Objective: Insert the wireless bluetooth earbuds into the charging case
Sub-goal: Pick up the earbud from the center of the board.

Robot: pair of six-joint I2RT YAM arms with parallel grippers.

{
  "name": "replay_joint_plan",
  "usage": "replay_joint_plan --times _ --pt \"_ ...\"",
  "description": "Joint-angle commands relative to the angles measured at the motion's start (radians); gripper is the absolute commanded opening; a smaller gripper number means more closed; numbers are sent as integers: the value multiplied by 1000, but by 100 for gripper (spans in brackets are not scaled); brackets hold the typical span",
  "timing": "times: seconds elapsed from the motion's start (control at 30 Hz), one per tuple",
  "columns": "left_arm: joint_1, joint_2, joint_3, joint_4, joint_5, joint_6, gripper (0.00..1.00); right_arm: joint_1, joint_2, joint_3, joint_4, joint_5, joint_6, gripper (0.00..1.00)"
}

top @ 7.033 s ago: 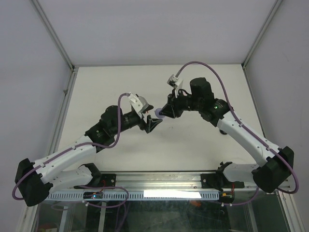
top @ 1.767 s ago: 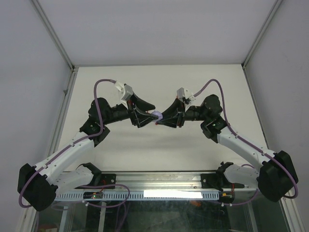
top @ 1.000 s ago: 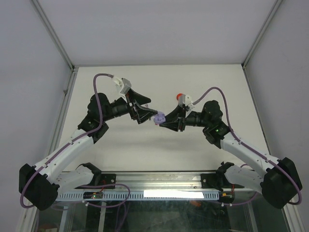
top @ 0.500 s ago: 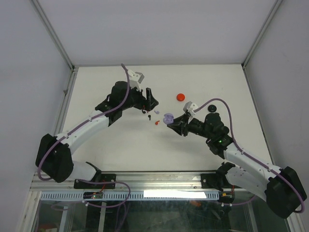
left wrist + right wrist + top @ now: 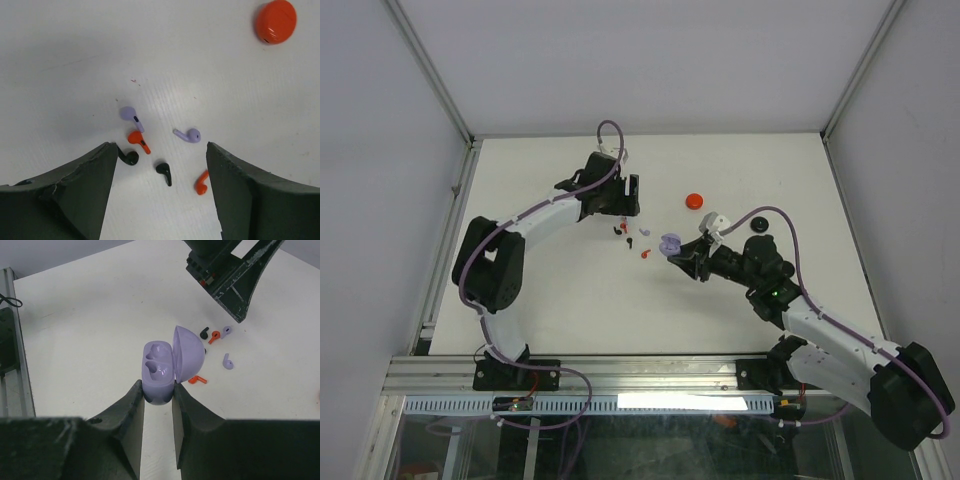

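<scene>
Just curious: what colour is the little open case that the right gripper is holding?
Lavender. The case shows best in the right wrist view.

Lab cell, white table (image 5: 550, 290), aluminium frame (image 5: 650, 372) (enclosed)

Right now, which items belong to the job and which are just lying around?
In use: lavender case, open, clamped in the right gripper; two lavender earbuds, loose; left gripper, open above the buds.
Idle for now: two red earbuds, two black earbuds, closed red case.
</scene>
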Motion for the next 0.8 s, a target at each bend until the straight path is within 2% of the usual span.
replay_joint_plan --times 0.0,0.37,0.77 --pt "13 91 121 -69 -48 28 71 5 2 9 77 4 -23 0" --pt "33 275 294 -186 -39 59 48 3 33 26 57 -4 -31 0" --pt "33 339 325 -214 -35 68 41 3 61 43 43 -27 -34 0"
